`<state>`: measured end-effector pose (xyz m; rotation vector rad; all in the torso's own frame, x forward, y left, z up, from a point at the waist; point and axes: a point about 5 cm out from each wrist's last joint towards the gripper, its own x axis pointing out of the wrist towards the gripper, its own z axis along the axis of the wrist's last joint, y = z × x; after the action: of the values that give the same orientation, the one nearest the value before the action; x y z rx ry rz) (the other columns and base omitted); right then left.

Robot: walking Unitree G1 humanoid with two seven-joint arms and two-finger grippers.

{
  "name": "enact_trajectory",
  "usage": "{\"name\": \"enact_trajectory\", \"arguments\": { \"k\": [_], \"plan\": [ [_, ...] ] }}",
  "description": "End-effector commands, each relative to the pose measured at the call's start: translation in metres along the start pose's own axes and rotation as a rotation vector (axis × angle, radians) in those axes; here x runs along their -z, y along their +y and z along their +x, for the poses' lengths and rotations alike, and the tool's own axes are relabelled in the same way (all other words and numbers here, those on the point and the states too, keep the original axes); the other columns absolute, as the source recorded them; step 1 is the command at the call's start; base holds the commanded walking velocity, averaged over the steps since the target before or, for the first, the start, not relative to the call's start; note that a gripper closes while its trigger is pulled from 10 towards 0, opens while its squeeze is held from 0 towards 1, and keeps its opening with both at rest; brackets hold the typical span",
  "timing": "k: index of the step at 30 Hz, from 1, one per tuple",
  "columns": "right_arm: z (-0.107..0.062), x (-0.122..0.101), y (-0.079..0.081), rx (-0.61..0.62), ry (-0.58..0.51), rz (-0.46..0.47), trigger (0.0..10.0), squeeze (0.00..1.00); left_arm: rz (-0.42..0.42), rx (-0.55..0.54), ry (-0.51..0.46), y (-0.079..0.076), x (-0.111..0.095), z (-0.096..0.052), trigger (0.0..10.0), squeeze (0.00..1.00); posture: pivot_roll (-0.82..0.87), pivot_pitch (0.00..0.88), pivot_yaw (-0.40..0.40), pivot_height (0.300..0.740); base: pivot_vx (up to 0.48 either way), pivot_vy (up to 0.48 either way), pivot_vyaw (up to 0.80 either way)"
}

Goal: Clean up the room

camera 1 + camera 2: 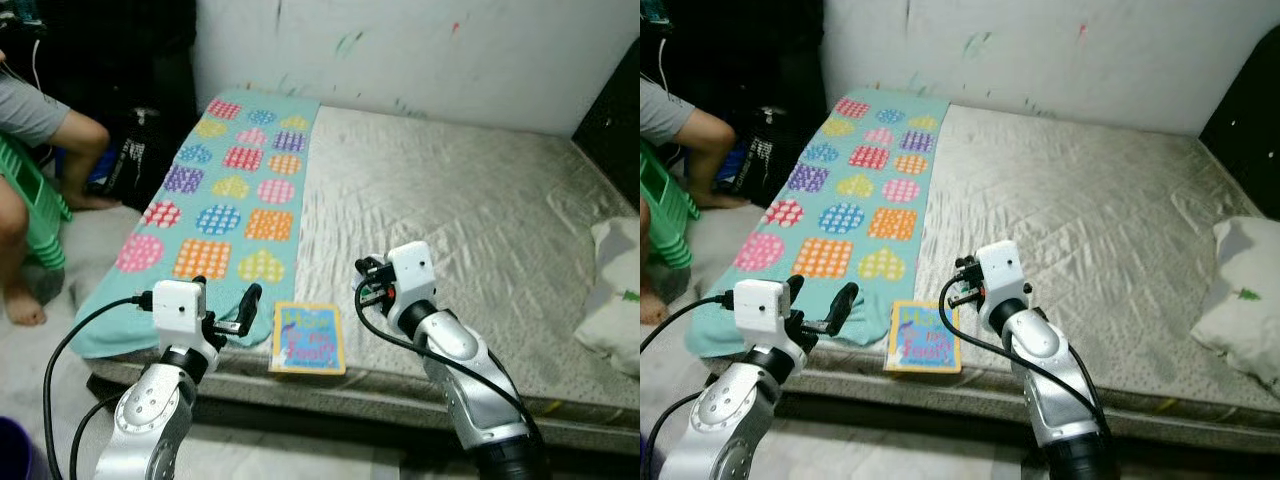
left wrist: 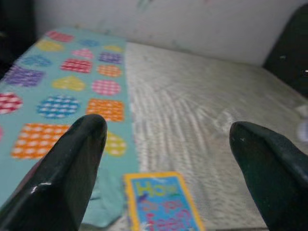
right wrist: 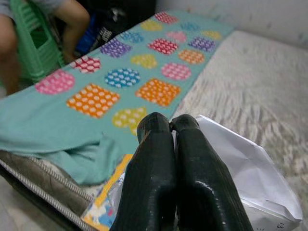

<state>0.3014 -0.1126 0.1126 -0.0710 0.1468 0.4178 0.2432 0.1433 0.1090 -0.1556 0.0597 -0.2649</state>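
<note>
A yellow-edged children's book lies flat at the front edge of the grey mattress, next to a teal blanket with coloured patches. My left gripper hovers open just left of the book, over the blanket's front corner; in the left wrist view the book sits below and between the spread fingers. Over the mattress just right of the book, my right gripper is shut. In the right wrist view its fingers press together on a crumpled white paper.
A person sits on a green stool at the left, bare feet on the floor. A black bag stands by the bed's left side. A white pillow lies at the mattress's right edge. The wall runs behind the bed.
</note>
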Motion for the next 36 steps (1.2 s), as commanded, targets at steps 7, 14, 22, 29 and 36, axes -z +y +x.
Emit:
{"name": "enact_trajectory", "arguments": {
  "k": [7,14,22,29,36],
  "plan": [
    [-0.0007,-0.0036,-0.0042,0.013,-0.006,-0.013,10.0,0.0,-0.005,0.035,-0.027,-0.004,-0.0051,-0.0004,10.0,0.0,0.06,0.02,-0.059,0.74,0.036,0.0,0.0],
    [-0.0006,-0.003,-0.0043,0.012,-0.004,-0.012,10.0,0.0,-0.01,0.049,-0.03,-0.0052,-0.0054,-0.0007,10.0,0.0,0.06,0.02,-0.06,0.74,0.316,0.0,0.0],
    [-0.0012,-0.0018,-0.0049,0.016,-0.001,-0.012,10.0,0.0,-0.008,0.054,-0.027,-0.0051,-0.0053,-0.001,10.0,0.0,0.06,0.023,-0.058,0.74,0.328,0.0,0.0],
    [-0.0015,0.0006,-0.0057,0.024,0.009,-0.011,10.0,0.0,0.012,0.049,-0.008,-0.0048,-0.0033,-0.0007,10.0,0.0,0.06,0.023,-0.055,0.74,0.273,0.0,-0.06],
    [-0.0025,0.0025,-0.0076,0.034,0.012,-0.009,10.0,0.0,0.021,0.022,0.01,-0.0014,-0.0007,-0.0001,10.0,0.0,0.05,0.024,-0.053,0.74,0.0,0.0,-0.53]
  ]
}}
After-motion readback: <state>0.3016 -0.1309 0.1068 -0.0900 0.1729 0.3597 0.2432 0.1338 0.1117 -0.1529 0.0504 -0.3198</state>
